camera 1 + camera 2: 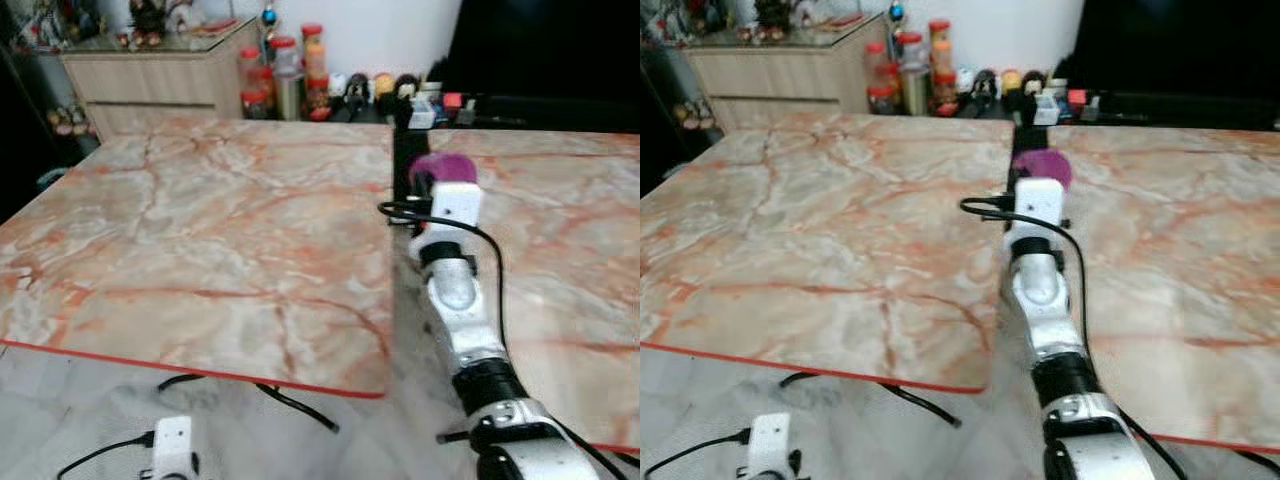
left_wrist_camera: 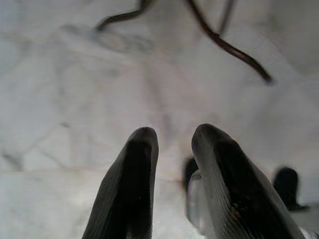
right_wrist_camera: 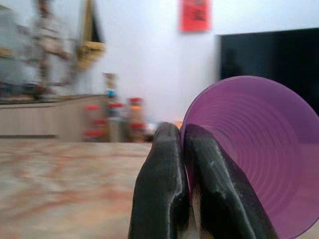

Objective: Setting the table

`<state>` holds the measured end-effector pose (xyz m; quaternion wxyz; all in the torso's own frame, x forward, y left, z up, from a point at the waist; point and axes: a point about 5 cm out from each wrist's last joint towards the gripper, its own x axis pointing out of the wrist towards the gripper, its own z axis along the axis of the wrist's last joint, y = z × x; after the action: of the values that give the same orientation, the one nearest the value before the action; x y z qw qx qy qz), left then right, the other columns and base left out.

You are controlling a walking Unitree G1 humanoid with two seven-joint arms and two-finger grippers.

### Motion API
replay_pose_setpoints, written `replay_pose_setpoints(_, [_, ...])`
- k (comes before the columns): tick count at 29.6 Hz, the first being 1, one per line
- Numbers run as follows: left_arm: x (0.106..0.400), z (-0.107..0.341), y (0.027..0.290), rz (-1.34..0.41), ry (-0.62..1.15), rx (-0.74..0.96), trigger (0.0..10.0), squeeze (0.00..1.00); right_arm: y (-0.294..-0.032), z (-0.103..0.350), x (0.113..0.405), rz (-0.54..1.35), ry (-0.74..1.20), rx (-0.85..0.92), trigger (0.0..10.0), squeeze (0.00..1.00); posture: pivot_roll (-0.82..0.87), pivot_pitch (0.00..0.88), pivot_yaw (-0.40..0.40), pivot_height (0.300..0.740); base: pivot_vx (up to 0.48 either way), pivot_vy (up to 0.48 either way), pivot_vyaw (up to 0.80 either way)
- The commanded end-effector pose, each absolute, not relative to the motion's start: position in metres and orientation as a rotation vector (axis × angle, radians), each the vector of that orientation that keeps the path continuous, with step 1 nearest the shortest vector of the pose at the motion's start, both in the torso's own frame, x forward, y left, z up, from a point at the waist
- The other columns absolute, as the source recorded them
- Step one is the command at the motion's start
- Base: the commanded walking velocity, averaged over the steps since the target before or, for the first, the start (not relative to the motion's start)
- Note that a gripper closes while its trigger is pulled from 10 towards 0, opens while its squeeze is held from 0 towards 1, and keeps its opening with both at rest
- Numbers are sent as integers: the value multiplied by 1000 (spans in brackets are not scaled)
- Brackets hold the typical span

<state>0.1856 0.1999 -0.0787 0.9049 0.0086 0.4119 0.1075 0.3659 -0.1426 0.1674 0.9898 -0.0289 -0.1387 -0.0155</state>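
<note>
- Progress: we judge the task to be at an early stage. One purple cup [image 3: 259, 154] is in transit, and no tableware is visible yet on either marble-patterned tabletop [image 1: 200, 230].
- Tool state: the right gripper [image 3: 187, 189] has its two black fingers pressed together on the cup's rim, one finger inside the wall and one outside. The cup lies tilted, its mouth facing the wrist camera.
- Location: from the head views we see the cup [image 1: 443, 168] held at the end of the extended right arm, above the dark gap [image 1: 400, 160] between the two tabletops, near their far edge.
- Left gripper [image 2: 174, 164]: it hangs low over the pale floor [image 2: 75, 99] near a dark cable [image 2: 229, 47], fingers slightly parted and holding nothing.
- Count: one cup; two tabletops; two grippers. At the far wall stands a cluster of red-lidded jars [image 1: 290, 70], too blurred to count reliably.
- Remaining: we judge that the cup must still be set down, and any further items fetched.
</note>
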Motion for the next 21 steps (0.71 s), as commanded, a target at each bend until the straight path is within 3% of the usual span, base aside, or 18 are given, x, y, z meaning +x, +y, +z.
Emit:
replay_pose_setpoints(1, [189,-75,209,233,838,40,10000,0,-138,171,366,-21,-294,-42,10000,0,-4,0,25,740,0,0,0])
replay_pose_setpoints(8, [189,-75,209,231,838,45,10000,0,-134,170,366,-12,-288,-48,10000,0,-3,0,25,740,0,0,0])
replay_pose_setpoints(15, [190,-75,209,234,836,42,10000,0,-134,170,367,-8,-285,-54,10000,0,-4,0,25,740,0,-263,0])
replay_pose_setpoints(21, [190,-75,208,231,837,44,10000,0,-135,170,367,-11,-281,-56,10000,0,-6,0,25,740,0,0,0])
